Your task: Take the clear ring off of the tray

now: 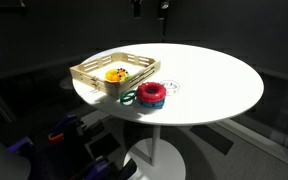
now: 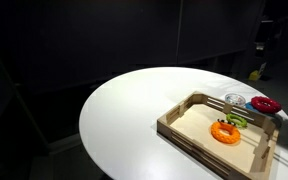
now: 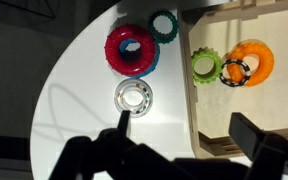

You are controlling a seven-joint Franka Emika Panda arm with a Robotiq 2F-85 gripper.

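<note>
The clear ring (image 3: pixel 134 97) lies flat on the white table, outside the tray (image 3: pixel 190 95), just beyond its slatted side. It also shows faintly in both exterior views (image 1: pixel 171 87) (image 2: pixel 234 100). My gripper (image 3: pixel 187 128) is open and empty, high above the table. In the wrist view one finger is over the table near the clear ring and the other is over the tray floor. In an exterior view only its dark fingertips (image 1: pixel 150 8) show at the top edge. The light wood tray (image 1: pixel 92 68) (image 2: pixel 176 124) stands at the table's edge.
A thick red ring (image 3: pixel 131 50) (image 1: pixel 151 93) (image 2: pixel 265 104) and a teal-green ring (image 3: pixel 164 25) (image 1: pixel 130 98) lie on the table next to the clear ring. Inside the tray lie a light green ring (image 3: pixel 205 67), an orange ring (image 3: pixel 254 60) (image 2: pixel 225 132) and a thin black ring (image 3: pixel 234 72).
</note>
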